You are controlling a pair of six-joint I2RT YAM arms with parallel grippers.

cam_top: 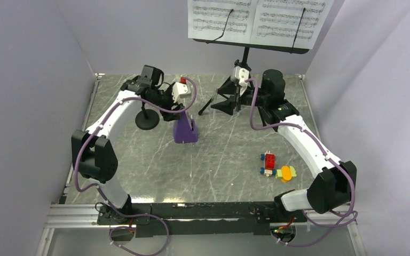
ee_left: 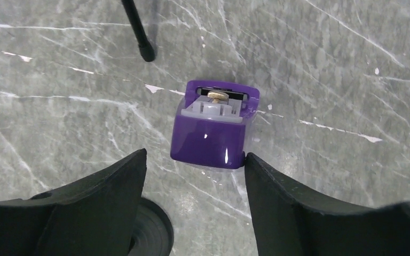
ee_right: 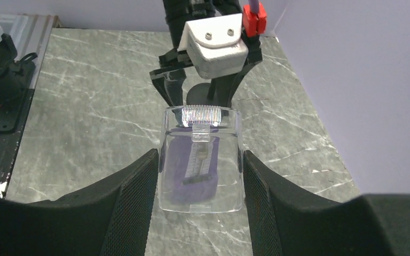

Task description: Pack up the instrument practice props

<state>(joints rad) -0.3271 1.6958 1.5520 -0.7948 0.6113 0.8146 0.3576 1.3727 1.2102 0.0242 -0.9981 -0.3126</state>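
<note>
Left wrist: music stand leg (ee_left: pixel 137 32) beyond metronome (ee_left: pixel 213 128), perhaps microphone stand base (ee_left: pixel 150 234) nearer.

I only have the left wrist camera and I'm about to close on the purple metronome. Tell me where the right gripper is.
Observer: The right gripper is partly closed, holding the metronome's clear front cover, apart from the metronome.
Operator: Now report what stands at the back.
Observer: The music stand, with sheet music on its desk.
Operator: Name anything loose on the right side.
Observer: A few toy blocks lie on the table there.
</note>
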